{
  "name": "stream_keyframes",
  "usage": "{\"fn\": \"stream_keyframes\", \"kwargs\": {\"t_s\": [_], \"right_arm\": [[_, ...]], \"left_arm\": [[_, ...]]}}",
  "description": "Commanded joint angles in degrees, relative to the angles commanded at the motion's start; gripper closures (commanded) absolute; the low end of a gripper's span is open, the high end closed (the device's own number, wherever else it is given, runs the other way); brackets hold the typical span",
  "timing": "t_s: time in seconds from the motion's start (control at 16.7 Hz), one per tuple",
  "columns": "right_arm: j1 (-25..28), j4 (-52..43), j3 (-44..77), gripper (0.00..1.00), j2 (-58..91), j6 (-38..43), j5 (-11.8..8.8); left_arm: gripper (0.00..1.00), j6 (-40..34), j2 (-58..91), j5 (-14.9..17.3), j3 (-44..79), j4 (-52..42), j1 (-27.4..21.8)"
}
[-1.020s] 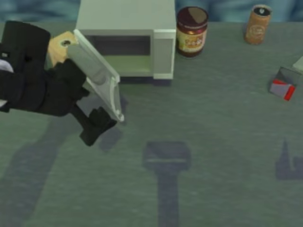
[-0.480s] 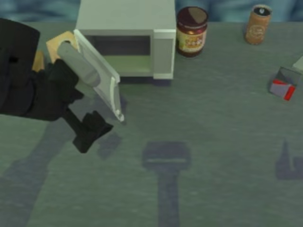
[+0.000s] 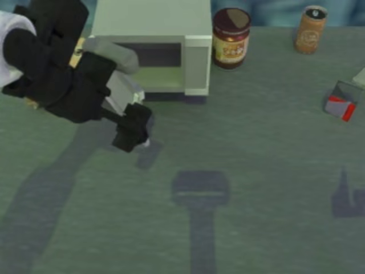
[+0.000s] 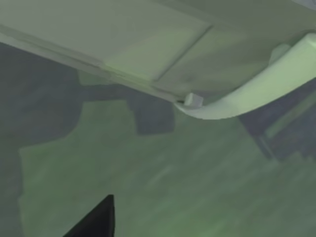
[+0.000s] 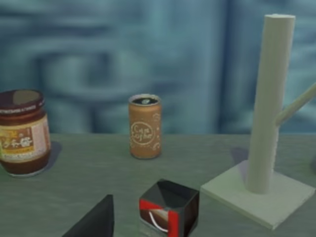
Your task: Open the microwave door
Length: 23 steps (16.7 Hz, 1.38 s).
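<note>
The microwave (image 3: 151,20) stands at the table's back, left of centre, with its cavity showing. Its door (image 3: 122,94) is swung out toward the front left, and my left arm covers most of it. My left gripper (image 3: 132,127) hangs over the door's free end. In the left wrist view the door (image 4: 123,34) and its curved handle (image 4: 256,89) lie well beyond one dark fingertip (image 4: 96,222), and nothing is held. The left gripper is open. My right arm is out of the top view; its wrist view shows one fingertip (image 5: 96,222) above the table.
A brown jar (image 3: 231,37) stands just right of the microwave and a tan can (image 3: 311,28) farther right. Near the right edge lie a red-and-black box (image 3: 341,101) and a white post stand (image 5: 269,98). A tan wooden block (image 3: 77,50) peeks out behind my left arm.
My left arm has swung up and toward the microwave. Its gripper moved right and back, from beside the door's free end to over it. The door stays open.
</note>
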Motion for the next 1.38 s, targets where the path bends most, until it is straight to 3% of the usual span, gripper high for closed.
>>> {"fn": "stream_keyframes", "kwargs": {"t_s": [0.54,0.84,1.08,1.32,1.38], "right_arm": [[0.0,0.0,0.0,0.0,0.0,0.0,0.0],[0.0,0.0,0.0,0.0,0.0,0.0,0.0],[0.0,0.0,0.0,0.0,0.0,0.0,0.0],[0.0,0.0,0.0,0.0,0.0,0.0,0.0],[0.0,0.0,0.0,0.0,0.0,0.0,0.0]], "left_arm": [[0.0,-49.28,23.29,-18.27,50.49,-36.18,-9.25],[0.0,-72.49,32.63,-27.69,70.58,-53.17,-13.18],[0.0,-80.83,36.35,-31.79,78.54,-60.47,-14.74],[0.0,-81.41,36.63,-32.1,79.11,-61.0,-14.86],[0.0,-81.32,39.68,-31.84,85.17,-59.79,-14.56]]}}
